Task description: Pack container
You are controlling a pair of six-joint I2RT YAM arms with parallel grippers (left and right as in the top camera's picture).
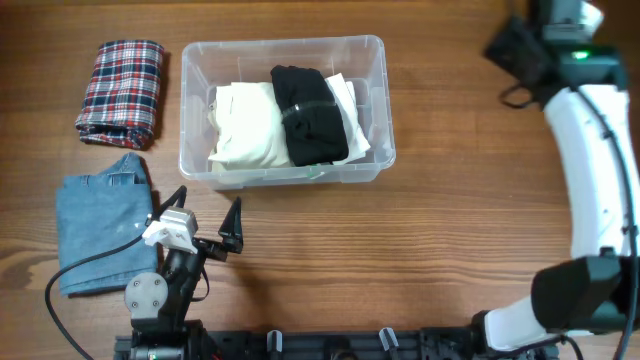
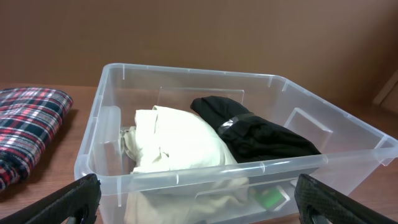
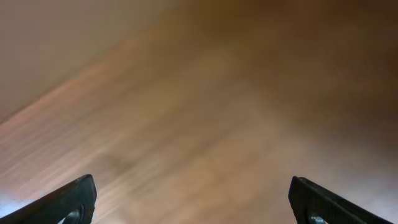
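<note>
The clear plastic container (image 1: 285,42) stands at the table's back centre. Inside it lie a folded cream garment (image 1: 245,125) on the left and a folded black garment (image 1: 310,115) on the right. My left gripper (image 1: 207,207) hovers just in front of the container, open and with nothing in it. In the left wrist view the container (image 2: 186,70) fills the frame, showing the cream garment (image 2: 180,146) and the black one (image 2: 261,134) between the spread fingers of the left gripper (image 2: 198,186). The right gripper (image 3: 191,183) is open over bare, blurred wood, with its arm (image 1: 590,150) raised at the far right.
A folded red plaid garment (image 1: 122,90) lies left of the container and also shows in the left wrist view (image 2: 28,124). A folded blue denim garment (image 1: 100,235) lies at the front left, beside the left arm's base. A black cable runs over it.
</note>
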